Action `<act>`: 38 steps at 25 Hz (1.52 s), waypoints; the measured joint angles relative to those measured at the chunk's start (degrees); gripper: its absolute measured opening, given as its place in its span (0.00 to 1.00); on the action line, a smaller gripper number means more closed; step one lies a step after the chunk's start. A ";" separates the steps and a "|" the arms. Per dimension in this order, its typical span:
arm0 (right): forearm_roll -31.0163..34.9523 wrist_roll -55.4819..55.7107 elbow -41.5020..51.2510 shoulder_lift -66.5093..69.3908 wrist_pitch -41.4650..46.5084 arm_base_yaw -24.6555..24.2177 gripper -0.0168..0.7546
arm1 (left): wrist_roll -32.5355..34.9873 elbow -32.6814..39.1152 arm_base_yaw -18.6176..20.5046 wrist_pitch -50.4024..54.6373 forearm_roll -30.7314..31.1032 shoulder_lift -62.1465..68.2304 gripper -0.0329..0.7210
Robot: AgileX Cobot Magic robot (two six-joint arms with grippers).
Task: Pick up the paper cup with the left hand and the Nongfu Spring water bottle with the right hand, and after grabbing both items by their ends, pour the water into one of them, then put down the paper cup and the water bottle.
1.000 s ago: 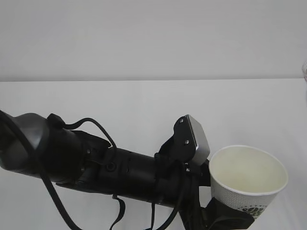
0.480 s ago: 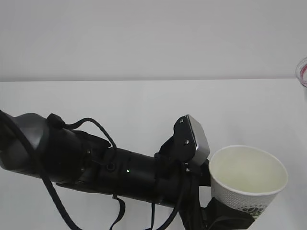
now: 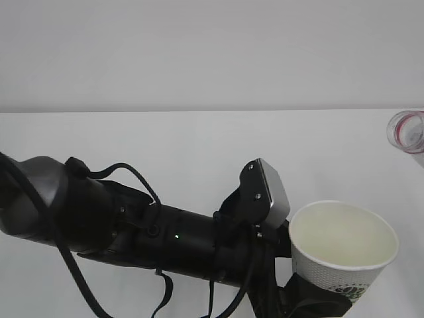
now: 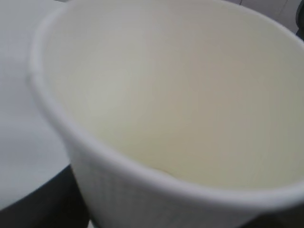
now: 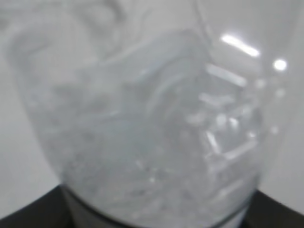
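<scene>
White tabletop [image 3: 199, 139] is lying behind the paper cup [image 3: 343, 248], which my left end effector [image 3: 311, 301] is gripping low near its base, gently since thin walls crush, while my right is clasping the slippery Nongfu Spring water bottle [image 3: 407, 130] up-right of the cup.

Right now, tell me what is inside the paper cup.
The paper cup shows only its bare cream inner wall, with no stream or pool of water visible. In both views its bottom is hidden behind the near rim, so I cannot rule out a little liquid there.
</scene>
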 joint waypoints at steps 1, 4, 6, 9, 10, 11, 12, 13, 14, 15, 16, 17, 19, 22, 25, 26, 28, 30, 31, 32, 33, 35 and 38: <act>0.00 -0.86 0.00 0.00 0.00 0.00 0.55 | 0.00 0.00 0.00 0.00 0.00 0.00 0.77; 0.00 -2.48 0.00 0.00 0.00 0.00 0.55 | 0.00 0.00 0.00 0.00 0.00 0.00 0.77; 0.00 -3.27 0.00 0.00 0.00 0.00 0.55 | 0.00 0.00 0.00 0.00 0.00 0.00 0.77; 0.00 -4.62 0.00 0.00 0.00 0.00 0.55 | 0.00 0.00 0.00 0.00 0.00 0.00 0.77; 0.00 -5.19 0.00 0.00 0.00 0.00 0.55 | 0.00 0.00 0.00 0.00 0.00 0.00 0.77; 0.00 -5.61 0.00 0.00 0.00 0.00 0.55 | 0.00 0.00 0.00 0.00 0.00 0.00 0.77; 0.00 -5.83 0.00 0.00 0.00 0.00 0.55 | 0.00 0.00 0.00 0.00 0.00 0.00 0.77; 0.00 -5.97 0.00 0.00 0.00 0.00 0.55 | 0.00 0.00 0.00 0.00 0.00 0.00 0.77; 0.00 -6.11 0.00 0.00 0.00 0.00 0.55 | 0.00 0.00 0.00 0.00 0.00 0.00 0.77; 0.00 -6.25 0.00 0.00 0.00 0.00 0.55 | 0.00 0.00 0.00 0.00 0.00 0.00 0.77; 0.00 -6.35 0.00 0.00 0.00 0.00 0.55 | 0.00 0.00 0.00 0.00 0.00 0.00 0.77; 0.00 -6.75 0.00 0.00 0.00 0.00 0.55 | 0.00 0.00 0.00 0.00 0.00 0.00 0.77; 0.00 -8.15 0.00 0.00 0.00 0.00 0.55 | 0.00 0.00 0.00 0.00 0.00 0.00 0.77; 0.00 -10.15 0.00 0.00 0.00 0.00 0.55 | 0.00 0.00 0.00 0.00 0.00 0.00 0.77; 0.00 -10.88 0.00 0.00 -0.10 0.00 0.55 | 0.00 0.00 0.00 0.00 0.00 0.00 0.77; 0.00 -11.16 0.00 0.00 -0.11 0.00 0.55 | 0.00 0.00 0.00 0.00 0.00 0.00 0.77; 0.00 -11.28 0.00 0.00 -0.59 0.00 0.55 | 0.00 0.00 0.00 0.00 0.00 0.00 0.77; 0.00 -11.58 0.00 0.00 -1.24 0.00 0.55 | 0.00 0.00 0.00 0.00 0.00 0.00 0.77; 0.00 -11.73 0.00 0.00 -1.65 0.00 0.55 | 0.00 0.00 0.00 0.00 0.00 0.00 0.77; 0.00 -12.00 0.00 0.00 -2.07 0.00 0.55 | 0.00 0.00 0.00 0.00 0.00 0.00 0.77; 0.00 -12.37 0.00 0.00 -2.28 0.00 0.55 | 0.00 0.00 0.00 0.00 0.00 0.00 0.77; 0.00 -12.76 0.00 0.00 -2.77 0.00 0.55 | 0.00 0.00 0.00 0.00 0.00 0.00 0.77; 0.00 -13.49 0.00 0.00 -2.90 0.00 0.55 | 0.00 0.00 0.00 0.00 0.00 0.00 0.77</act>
